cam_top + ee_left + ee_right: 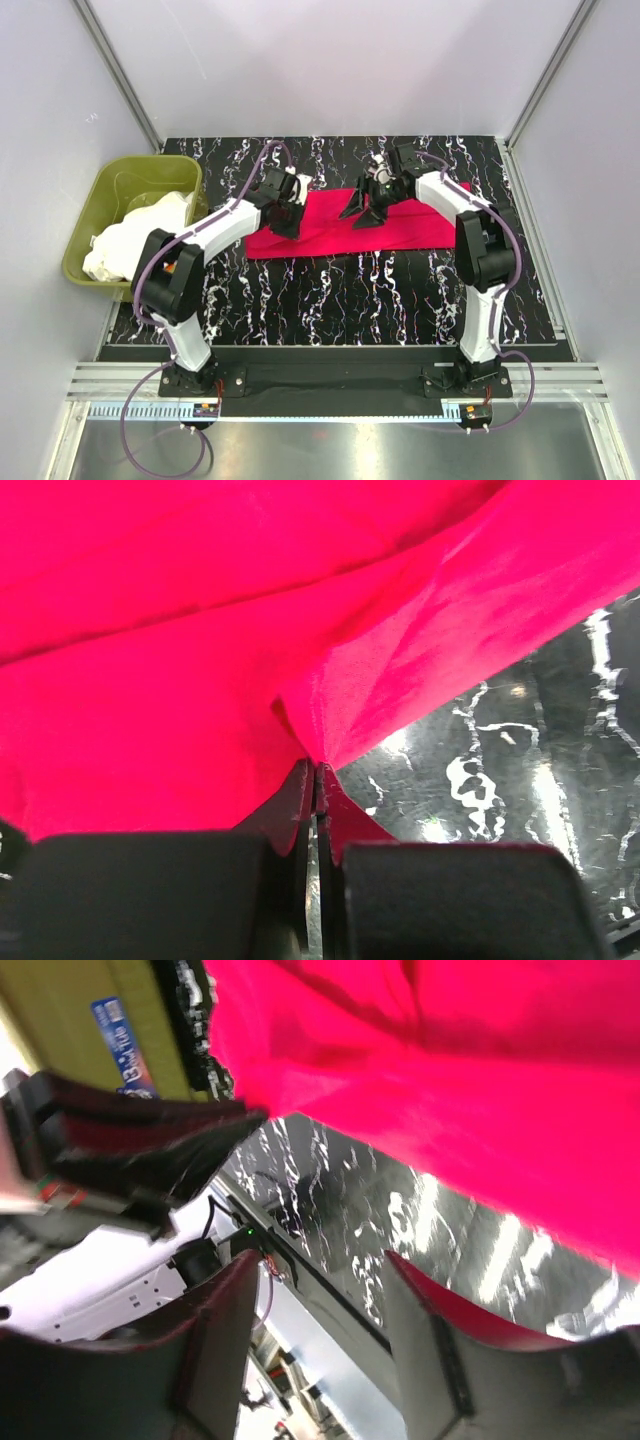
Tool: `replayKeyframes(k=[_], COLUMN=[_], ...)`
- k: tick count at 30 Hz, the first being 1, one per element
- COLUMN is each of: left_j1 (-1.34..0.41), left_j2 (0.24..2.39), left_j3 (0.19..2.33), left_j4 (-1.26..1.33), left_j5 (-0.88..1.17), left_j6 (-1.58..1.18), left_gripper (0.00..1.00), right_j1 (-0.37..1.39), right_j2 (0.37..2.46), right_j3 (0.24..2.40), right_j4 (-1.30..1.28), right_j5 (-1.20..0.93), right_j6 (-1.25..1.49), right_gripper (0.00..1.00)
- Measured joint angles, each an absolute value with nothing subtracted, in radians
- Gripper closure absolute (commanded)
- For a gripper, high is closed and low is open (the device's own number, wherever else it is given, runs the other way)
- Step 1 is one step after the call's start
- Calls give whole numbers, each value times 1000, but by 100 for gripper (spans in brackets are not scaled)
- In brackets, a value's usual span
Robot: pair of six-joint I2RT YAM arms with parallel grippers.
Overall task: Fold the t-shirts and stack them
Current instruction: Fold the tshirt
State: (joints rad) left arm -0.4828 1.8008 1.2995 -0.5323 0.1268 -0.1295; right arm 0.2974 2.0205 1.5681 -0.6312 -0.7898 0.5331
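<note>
The red t-shirt [400,235] lay in a long strip across the far middle of the marbled table [350,300], the left gripper [316,780] pinched tight on a fold at its left end, the right gripper [322,1260] spread apart over it, and the white t-shirts [140,235] heaped in the green tub [120,180]

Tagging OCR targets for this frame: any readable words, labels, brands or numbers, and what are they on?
Blue sticker on the olive-green tub: white print, too blurred to read.
Red shirt: no print or tag showing on the visible cloth.
There is no other legible text in any view.
</note>
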Motion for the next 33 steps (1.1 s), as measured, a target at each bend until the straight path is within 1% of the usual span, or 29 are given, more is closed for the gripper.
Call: replayKeyframes(k=[4, 9, 12, 20, 25, 28, 33], left_j1=[-483, -483, -483, -483, -483, -483, -483], left_j2=[1753, 1753, 1753, 1753, 1753, 1753, 1753], left_j3=[1280, 1277, 1268, 1254, 1254, 1254, 1254], left_j4=[-496, -475, -465, -461, -461, -461, -461], left_j5=[126, 126, 126, 97, 93, 93, 92], left_j6=[-141, -165, -176, -177, -177, -176, -175], left_gripper=[100, 100, 100, 100, 100, 100, 100], right_j1=[315, 326, 327, 351, 393, 419, 441], right_j2=[2087, 2202, 2252, 2320, 2397, 2442, 2466], right_j3=[1590, 1728, 1784, 1829, 1930, 1985, 1993], right_j4=[-507, -431, -396, -354, -355, -356, -336], right_j5=[-846, -898, -927, -1027, -1066, -1090, -1131], right_j6=[505, 382, 296, 107, 53, 33, 38], right_gripper=[33, 32, 34, 45, 45, 47, 50])
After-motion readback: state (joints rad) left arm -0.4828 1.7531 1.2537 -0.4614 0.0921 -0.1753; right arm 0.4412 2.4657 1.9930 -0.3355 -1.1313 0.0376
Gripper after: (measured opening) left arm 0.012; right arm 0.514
